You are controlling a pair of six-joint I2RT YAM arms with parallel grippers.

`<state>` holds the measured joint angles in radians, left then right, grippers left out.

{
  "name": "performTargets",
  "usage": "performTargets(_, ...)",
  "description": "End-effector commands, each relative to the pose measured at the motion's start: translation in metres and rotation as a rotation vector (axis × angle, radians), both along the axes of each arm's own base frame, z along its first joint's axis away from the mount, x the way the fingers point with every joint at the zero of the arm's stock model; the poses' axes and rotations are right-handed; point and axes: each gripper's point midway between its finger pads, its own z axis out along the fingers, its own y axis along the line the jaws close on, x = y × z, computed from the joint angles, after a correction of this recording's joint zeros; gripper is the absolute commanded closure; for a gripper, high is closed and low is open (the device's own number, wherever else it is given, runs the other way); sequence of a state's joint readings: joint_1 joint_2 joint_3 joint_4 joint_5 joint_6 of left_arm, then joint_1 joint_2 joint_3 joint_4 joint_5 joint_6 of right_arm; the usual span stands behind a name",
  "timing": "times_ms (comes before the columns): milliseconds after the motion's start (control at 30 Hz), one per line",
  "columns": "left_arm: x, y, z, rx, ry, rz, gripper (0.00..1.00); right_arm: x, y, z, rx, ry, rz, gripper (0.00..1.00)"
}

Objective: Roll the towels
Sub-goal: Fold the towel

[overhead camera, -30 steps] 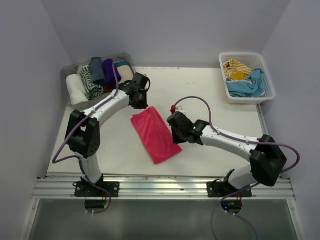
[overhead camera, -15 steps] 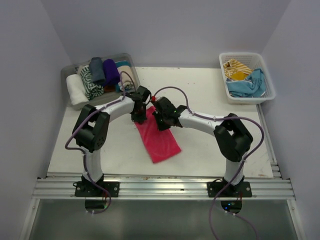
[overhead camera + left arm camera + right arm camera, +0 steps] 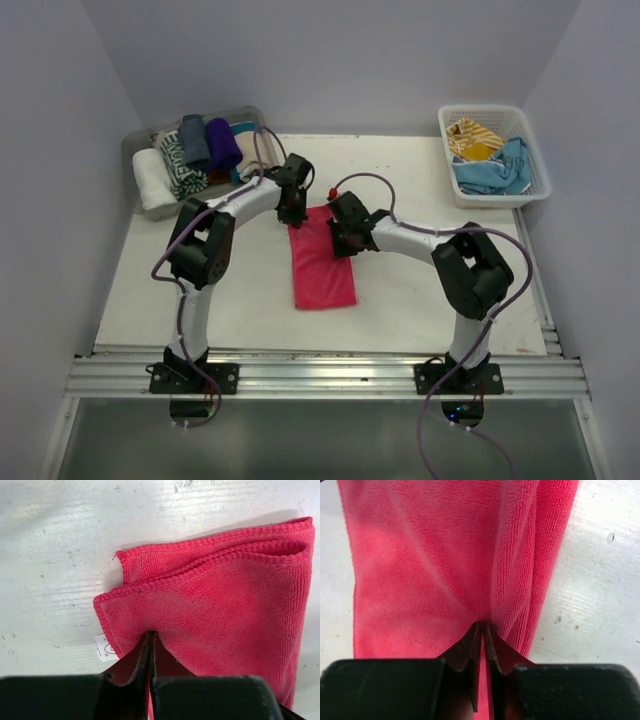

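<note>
While the hot pink towel [image 3: 322, 268] lies flat as a long folded strip at the middle of the table [image 3: 221, 309], its upper end is pinched from both sides. The left gripper [image 3: 151, 639] is closed on the cloth beside the upper left corner, and the right gripper [image 3: 482, 627] is closed on a small tuck of cloth near the upper right edge. No turn of the roll is seen yet, so the step is judged to be the straightening of the folded towel before rolling, with the strip only just turned from slanting to upright. For the rolling to start, the upper edge would need to be lifted a little and turned over toward the lower end by both grippers together, evenly, so that the folded layers are not skewed or pulled apart. Rolled towels [image 3: 190, 150] are held in the clear tray [image 3: 257, 116] at upper left; loose towels [image 3: 490, 165] are left in the white basket [image 3: 444, 125] at upper right.
</note>
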<state>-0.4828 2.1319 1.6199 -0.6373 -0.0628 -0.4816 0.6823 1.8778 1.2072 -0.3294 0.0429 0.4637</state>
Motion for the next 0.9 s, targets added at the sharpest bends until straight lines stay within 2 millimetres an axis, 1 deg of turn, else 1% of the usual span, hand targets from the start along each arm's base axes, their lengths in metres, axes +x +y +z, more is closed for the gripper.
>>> performTargets(0, 0.02, -0.005, 0.046, -0.041, -0.115, -0.023, 0.96, 0.003, -0.001, 0.046, 0.045, -0.092, -0.001, 0.88)
performTargets(33, 0.018, -0.004, 0.054, -0.042, -0.128, -0.026, 0.92, 0.001, 0.0, 0.054, 0.059, -0.109, 0.014, 0.82)
performTargets(67, 0.018, -0.004, 0.074, -0.057, -0.166, -0.027, 0.9, 0.0, -0.001, 0.061, 0.066, -0.123, 0.018, 0.79)
performTargets(100, 0.017, -0.002, 0.083, -0.06, -0.182, -0.026, 0.88, -0.005, -0.005, 0.07, 0.067, -0.135, 0.026, 0.78)
performTargets(133, 0.013, 0.0, 0.089, -0.057, -0.188, -0.028, 0.85, -0.009, -0.007, 0.071, 0.055, -0.14, 0.043, 0.75)
performTargets(167, 0.01, 0.003, 0.105, -0.067, -0.216, -0.025, 0.84, -0.013, -0.01, 0.071, 0.037, -0.148, 0.046, 0.74)
performTargets(200, 0.004, 0.007, 0.11, -0.065, -0.212, -0.026, 0.83, -0.026, -0.013, 0.07, 0.013, -0.142, 0.069, 0.74)
performTargets(233, -0.007, 0.011, 0.105, -0.06, -0.192, -0.03, 0.83, -0.033, -0.015, 0.068, -0.017, -0.148, 0.088, 0.73)
performTargets(267, -0.017, 0.012, 0.118, -0.087, -0.206, -0.04, 0.83, -0.042, -0.017, 0.065, -0.038, -0.144, 0.104, 0.7)
performTargets(300, -0.024, 0.012, 0.119, -0.104, -0.208, -0.048, 0.82, -0.052, -0.026, 0.055, -0.085, -0.132, 0.11, 0.68)
performTargets(333, -0.042, 0.018, 0.104, -0.099, -0.163, -0.051, 0.81, -0.066, -0.021, 0.056, -0.095, -0.143, 0.15, 0.67)
performTargets(367, -0.052, 0.018, 0.115, -0.13, -0.183, -0.06, 0.8, -0.074, -0.023, 0.052, -0.109, -0.139, 0.16, 0.62)
performTargets(400, -0.062, 0.022, 0.111, -0.133, -0.172, -0.058, 0.79, -0.085, -0.031, 0.041, -0.142, -0.119, 0.165, 0.6)
performTargets(433, -0.084, 0.027, 0.091, -0.132, -0.111, -0.062, 0.78, -0.095, -0.031, 0.037, -0.139, -0.104, 0.164, 0.59)
performTargets(467, -0.095, 0.029, 0.097, -0.158, -0.123, -0.068, 0.76, -0.103, -0.037, 0.031, -0.143, -0.089, 0.161, 0.58)
performTargets(500, -0.106, 0.031, 0.093, -0.165, -0.113, -0.069, 0.74, -0.107, -0.04, 0.031, -0.137, -0.085, 0.154, 0.58)
performTargets(533, -0.125, 0.039, 0.075, -0.153, -0.064, -0.065, 0.7, -0.111, -0.043, 0.03, -0.13, -0.078, 0.133, 0.58)
performTargets(567, -0.134, 0.037, 0.08, -0.185, -0.075, -0.066, 0.68, -0.113, -0.044, 0.035, -0.107, -0.089, 0.126, 0.57)
performTargets(600, -0.143, 0.036, 0.076, -0.199, -0.061, -0.068, 0.67, -0.117, -0.049, 0.031, -0.107, -0.081, 0.116, 0.55)
performTargets(633, -0.159, 0.039, 0.061, -0.206, -0.017, -0.056, 0.64, -0.12, -0.047, 0.031, -0.085, -0.071, 0.111, 0.53)
performTargets(667, -0.165, 0.03, 0.065, -0.258, -0.023, -0.075, 0.62, -0.124, -0.045, 0.033, -0.06, -0.063, 0.11, 0.53)
performTargets(700, -0.171, 0.027, 0.062, -0.285, -0.014, -0.078, 0.61, -0.125, -0.045, 0.03, -0.046, -0.061, 0.109, 0.52)
performTargets(733, -0.182, 0.027, 0.054, -0.312, 0.01, -0.06, 0.56, -0.128, -0.042, 0.028, -0.029, -0.048, 0.11, 0.51)
performTargets(767, -0.19, 0.02, 0.053, -0.359, 0.028, -0.075, 0.55, -0.129, -0.04, 0.027, -0.019, -0.041, 0.112, 0.51)
performTargets(800, -0.187, 0.012, 0.055, -0.405, 0.001, -0.082, 0.53, -0.128, -0.037, 0.023, -0.011, -0.035, 0.111, 0.51)
performTargets(833, -0.195, 0.012, 0.047, -0.424, 0.024, -0.066, 0.5, -0.129, -0.035, 0.023, 0.004, -0.029, 0.105, 0.51)
performTargets(867, -0.194, 0.007, 0.049, -0.451, 0.007, -0.075, 0.5, -0.13, -0.031, 0.023, 0.029, -0.017, 0.11, 0.51)
